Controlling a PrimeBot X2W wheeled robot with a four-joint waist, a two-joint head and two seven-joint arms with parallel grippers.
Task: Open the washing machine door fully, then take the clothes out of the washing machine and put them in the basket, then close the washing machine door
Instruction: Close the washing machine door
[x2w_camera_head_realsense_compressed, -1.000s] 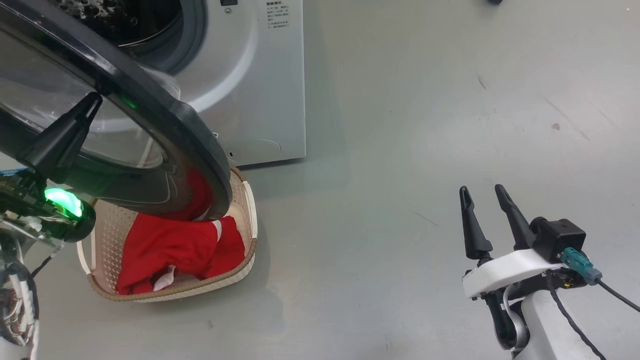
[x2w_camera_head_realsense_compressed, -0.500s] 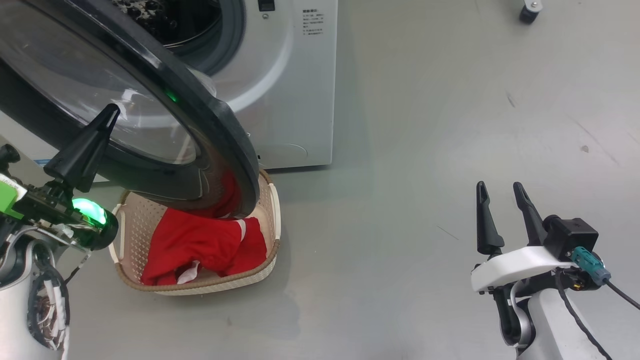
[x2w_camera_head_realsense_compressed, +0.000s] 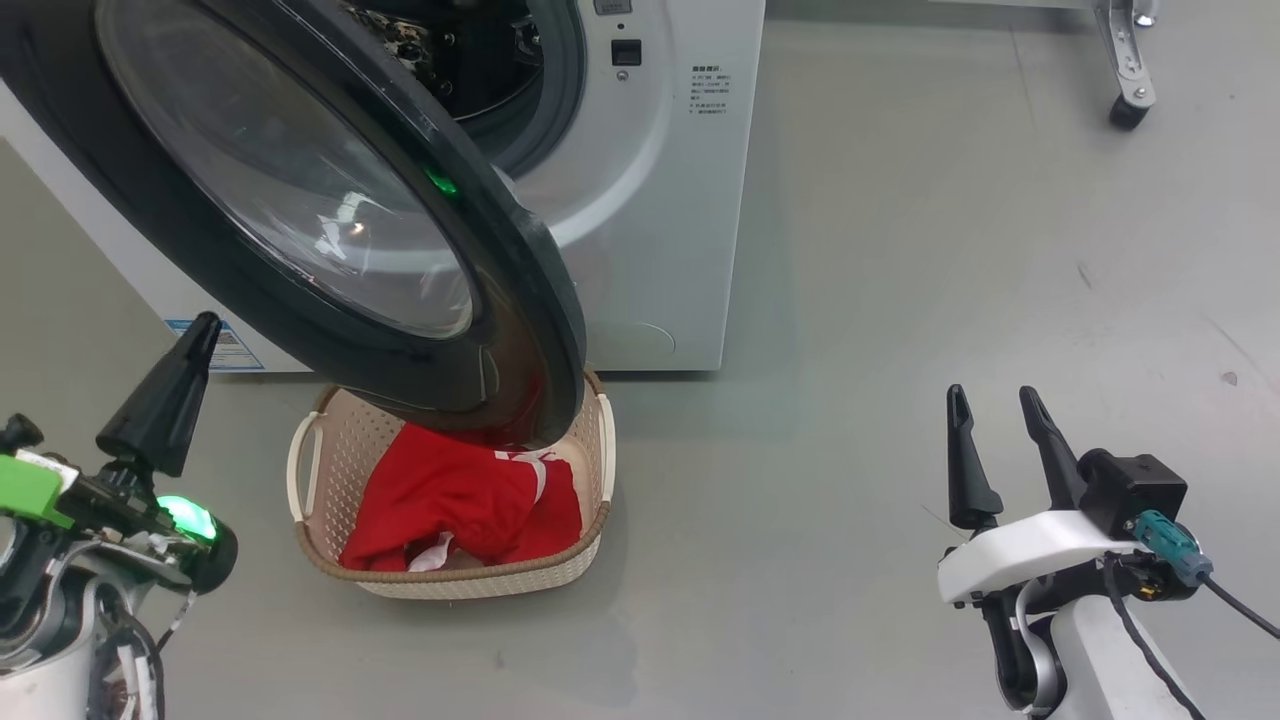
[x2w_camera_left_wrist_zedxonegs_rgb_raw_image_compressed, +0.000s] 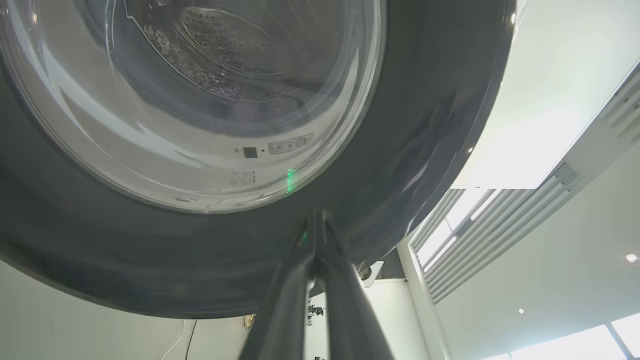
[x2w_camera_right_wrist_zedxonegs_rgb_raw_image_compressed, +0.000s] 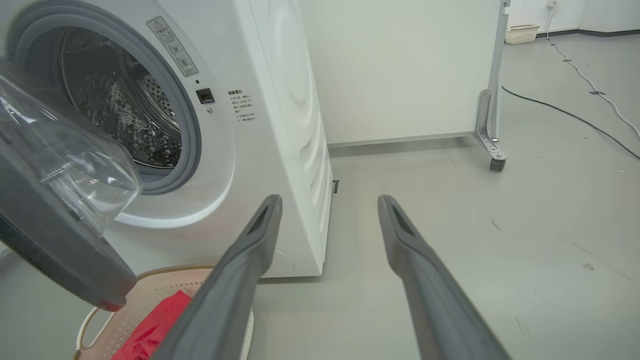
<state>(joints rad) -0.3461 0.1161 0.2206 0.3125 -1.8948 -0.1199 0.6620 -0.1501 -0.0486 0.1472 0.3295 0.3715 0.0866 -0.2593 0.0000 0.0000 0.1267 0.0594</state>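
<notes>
Grey polished floor (x2w_camera_head_realsense_compressed: 900, 250) spread across the right half of the head view, and the white washing machine (x2w_camera_head_realsense_compressed: 660, 250) stood at the upper centre, a round filter cover (x2w_camera_head_realsense_compressed: 650, 340) low on its front. And the washing machine door (x2w_camera_head_realsense_compressed: 520, 300) stood partly open, its glossy black ring and bulging glass sweeping from the upper left down toward the middle of the frame. Right under its lower edge sat the basket (x2w_camera_head_realsense_compressed: 600, 440) on the floor, just in front of the machine, with the clothes (x2w_camera_head_realsense_compressed: 470, 495) piled inside, red with a flash of white trim; the door's rim hid the back of the basket. Down in the lower left corner, the left gripper (x2w_camera_head_realsense_compressed: 205, 328) pointed up with its fingers pressed together and nothing between them. In the left wrist view, that closed gripper (x2w_camera_left_wrist_zedxonegs_rgb_raw_image_compressed: 317, 216) lay against the black ring in the picture, though contact could not be made out. A blue label sticker (x2w_camera_head_realsense_compressed: 230, 350) showed on the machine beside the tip. Over at the lower right, the right gripper (x2w_camera_head_realsense_compressed: 990, 395) hung above bare floor, jaws spread wide and empty, well apart from the machine. The right wrist view showed the steel drum (x2w_camera_right_wrist_zedxonegs_rgb_raw_image_compressed: 125, 115) at its upper left, with nothing seen in the part on show, ringed by the grey gasket (x2w_camera_right_wrist_zedxonegs_rgb_raw_image_compressed: 192, 150). A wheeled frame (x2w_camera_right_wrist_zedxonegs_rgb_raw_image_compressed: 492, 150) stood at the upper right.
</notes>
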